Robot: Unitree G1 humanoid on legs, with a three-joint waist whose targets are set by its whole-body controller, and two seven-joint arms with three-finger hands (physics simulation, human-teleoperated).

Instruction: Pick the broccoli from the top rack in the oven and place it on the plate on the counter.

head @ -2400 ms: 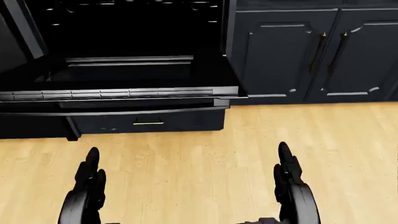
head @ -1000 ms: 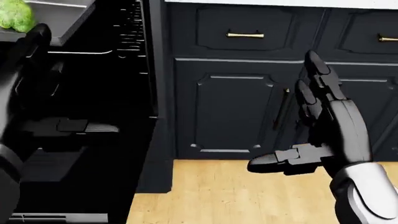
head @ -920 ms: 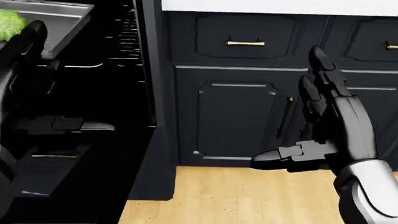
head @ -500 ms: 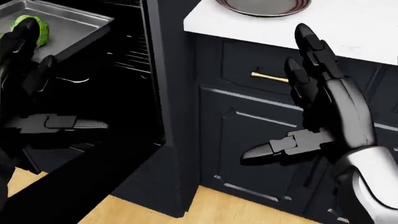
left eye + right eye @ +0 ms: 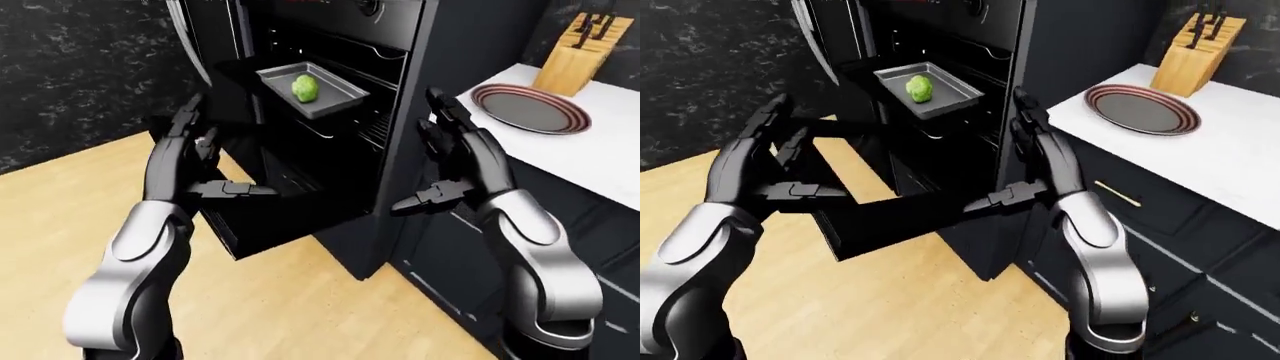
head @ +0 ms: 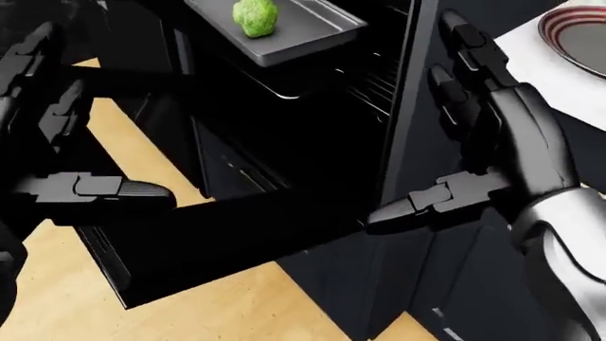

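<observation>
Hidden: in the head view the round dark plate with red rings (image 6: 577, 39) is cut off at the 2 o'clock corner.
Broccoli: the green broccoli floret (image 5: 306, 88) lies on a grey metal tray (image 5: 335, 97) in the open black oven (image 5: 330, 161).
Plate: on the white bench (image 5: 1200, 161), beside a wooden knife block (image 5: 1196, 46).
Left hand (image 5: 185, 154): released, fingers spread, at 7 o'clock of the broccoli, well apart.
Right hand (image 5: 455, 161): released, at 4 o'clock of it, empty.

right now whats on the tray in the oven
Only the broccoli, sitting on the metal tray on the top rack. What lies under the tray is dark and cannot be made out.
</observation>
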